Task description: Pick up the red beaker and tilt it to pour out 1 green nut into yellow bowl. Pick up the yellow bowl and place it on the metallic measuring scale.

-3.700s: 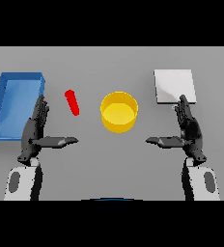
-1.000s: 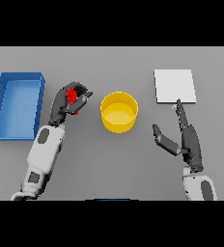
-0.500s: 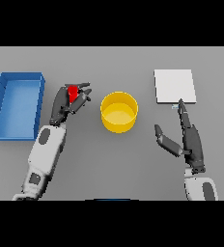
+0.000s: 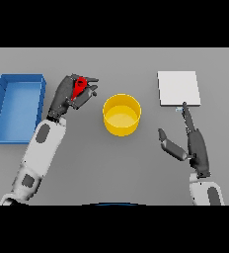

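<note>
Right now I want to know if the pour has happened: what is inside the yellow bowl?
The yellow bowl shows only its bare yellow floor; no green nut is visible. The red beaker sits in the left hand, whose fingers hide its contents.

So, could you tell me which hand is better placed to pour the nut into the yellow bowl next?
The left hand: its fingers are already curled round the red beaker, just left of the yellow bowl. The right hand is open and holds nothing, nearer the metallic measuring scale.
</note>
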{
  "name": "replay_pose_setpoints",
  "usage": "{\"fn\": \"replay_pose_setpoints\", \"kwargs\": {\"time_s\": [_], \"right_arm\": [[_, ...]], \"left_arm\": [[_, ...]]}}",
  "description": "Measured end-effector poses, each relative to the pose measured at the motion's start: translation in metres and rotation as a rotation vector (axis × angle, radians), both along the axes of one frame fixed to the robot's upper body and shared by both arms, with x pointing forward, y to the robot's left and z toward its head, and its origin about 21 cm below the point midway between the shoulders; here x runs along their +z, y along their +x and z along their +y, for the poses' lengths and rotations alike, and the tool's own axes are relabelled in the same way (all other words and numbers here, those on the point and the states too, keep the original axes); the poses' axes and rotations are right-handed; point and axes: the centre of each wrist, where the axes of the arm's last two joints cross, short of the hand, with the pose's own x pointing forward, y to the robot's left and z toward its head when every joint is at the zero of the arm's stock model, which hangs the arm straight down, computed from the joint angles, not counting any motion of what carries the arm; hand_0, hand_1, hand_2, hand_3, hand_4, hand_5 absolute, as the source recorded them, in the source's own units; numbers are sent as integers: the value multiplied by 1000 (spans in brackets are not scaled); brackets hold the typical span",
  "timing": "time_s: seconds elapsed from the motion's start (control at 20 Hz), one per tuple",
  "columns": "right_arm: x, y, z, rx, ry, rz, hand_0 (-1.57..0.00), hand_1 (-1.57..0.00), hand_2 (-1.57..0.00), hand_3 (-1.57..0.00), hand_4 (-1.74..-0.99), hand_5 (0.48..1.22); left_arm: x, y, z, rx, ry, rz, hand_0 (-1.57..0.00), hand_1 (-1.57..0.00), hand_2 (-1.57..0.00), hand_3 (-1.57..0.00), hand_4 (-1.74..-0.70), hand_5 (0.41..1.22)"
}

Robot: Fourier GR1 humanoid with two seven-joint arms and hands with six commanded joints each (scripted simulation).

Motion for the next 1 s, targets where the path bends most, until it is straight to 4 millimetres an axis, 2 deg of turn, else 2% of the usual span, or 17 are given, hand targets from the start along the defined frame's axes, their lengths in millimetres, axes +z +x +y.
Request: {"fn": "replay_pose_setpoints", "kwargs": {"time_s": [0.35, 0.45, 0.65, 0.85, 0.95, 1.0], "right_arm": [[3, 4, 3, -14, -4, 28, 1, 1, 1, 1, -1255, 681], [2, 1, 2, -8, 1, 13, 1, 1, 1, 1, -1252, 685], [-1, -1, 2, -9, 13, 30, 1, 1, 1, 1, -1262, 694], [8, 0, 7, 7, 16, 8, 1, 1, 1, 1, -1274, 704], [3, -2, 5, -8, 9, 36, 1, 1, 1, 1, -1284, 705], [5, -2, 3, -5, 13, 25, 1, 1, 1, 1, -1283, 702]], "left_arm": [[16, 11, -1, -47, 242, 19, -1567, -1567, -1567, -1565, -1736, 1117], [26, 15, -6, -55, 376, 2, -1568, -1568, -1568, -1567, -1738, 1131], [31, 18, -23, -99, 692, -63, -1570, -1570, -1570, -1570, -1740, 1145], [41, 25, -33, -159, 927, -131, -1571, -1571, -1571, -1570, -1740, 1190], [46, 24, -39, -204, 1026, -163, -1571, -1571, -1571, -1571, -1649, 1201], [49, 25, -42, -226, 1080, -181, -1571, -1571, -1571, -1571, -1666, 1205]]}}
